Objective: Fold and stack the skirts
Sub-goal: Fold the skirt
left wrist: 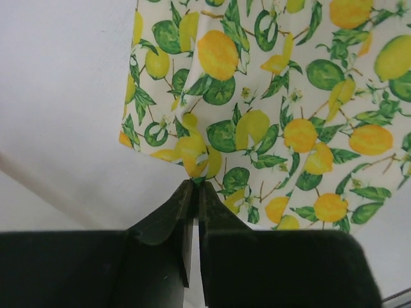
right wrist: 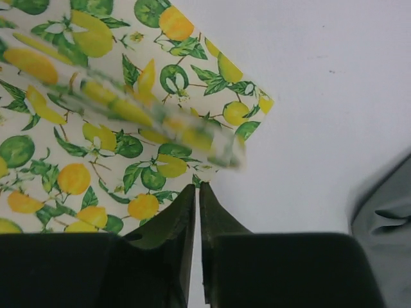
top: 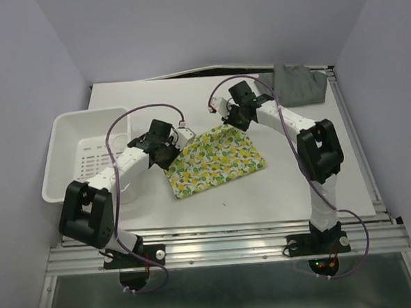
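on the white worktop (top: 298,183) the lemon-print skirt (top: 216,160) lies spread at the middle, with the grey skirt (top: 299,82) bunched at the far right corner. the left tool (left wrist: 194,186) and right tool (right wrist: 197,187) each look clamped on its edge; carry both corners over evenly so the fold lands square.

From where I stand, nothing here carries any lettering, label, brand or number I can read.
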